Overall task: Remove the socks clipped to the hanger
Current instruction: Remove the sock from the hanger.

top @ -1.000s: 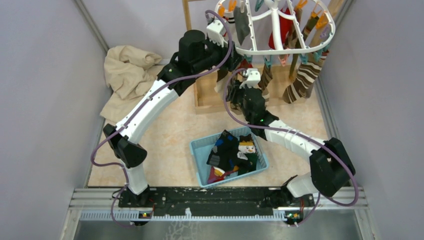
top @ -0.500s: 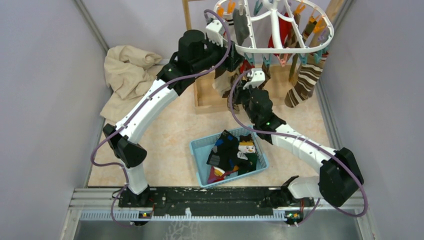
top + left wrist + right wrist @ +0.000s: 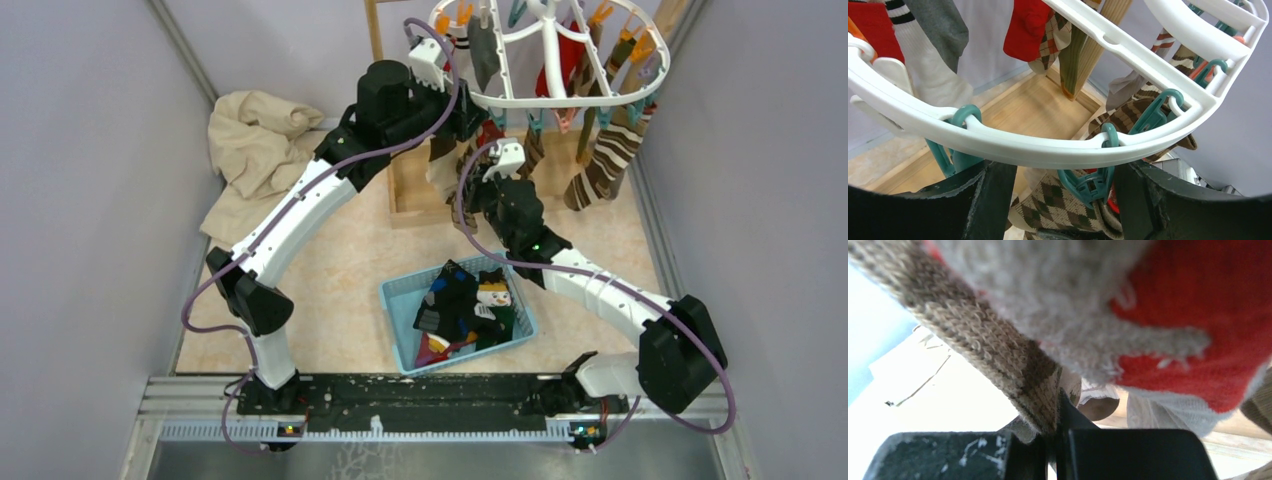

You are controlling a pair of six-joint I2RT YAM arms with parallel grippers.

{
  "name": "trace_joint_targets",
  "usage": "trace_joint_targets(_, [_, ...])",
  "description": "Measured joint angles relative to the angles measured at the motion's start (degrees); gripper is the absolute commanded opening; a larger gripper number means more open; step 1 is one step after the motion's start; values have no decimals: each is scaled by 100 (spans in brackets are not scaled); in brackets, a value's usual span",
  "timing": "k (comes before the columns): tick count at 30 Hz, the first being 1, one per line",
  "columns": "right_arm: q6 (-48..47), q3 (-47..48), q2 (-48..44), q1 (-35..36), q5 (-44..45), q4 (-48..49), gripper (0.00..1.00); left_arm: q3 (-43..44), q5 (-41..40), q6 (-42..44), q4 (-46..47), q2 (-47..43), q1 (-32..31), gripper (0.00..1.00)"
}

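Socks (image 3: 600, 160): they hang from the hanger (image 3: 560, 100) at the upper right of the top view, because small clips bite their tops.
Brown sock (image 3: 998, 360): its edge goes into the right gripper (image 3: 1054, 445), bottom middle of the right wrist view.
Right gripper: pressed together, pinching that sock, probably to tug it down.
Teal clip (image 3: 1093, 182): holds a diamond sock (image 3: 1058, 210), low in the left wrist view.
Left gripper (image 3: 1065, 200): spread, one finger on each side of the clip, maybe to squeeze it open.
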Motion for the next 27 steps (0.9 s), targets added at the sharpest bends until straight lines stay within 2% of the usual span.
trace_joint_targets(15, [15, -2, 0, 0, -33, -4, 0, 0, -85, -240, 136, 2, 0, 70])
trace_joint_targets(27, [15, -2, 0, 0, -68, -4, 0, 0, -125, -396, 219, 2, 0, 42])
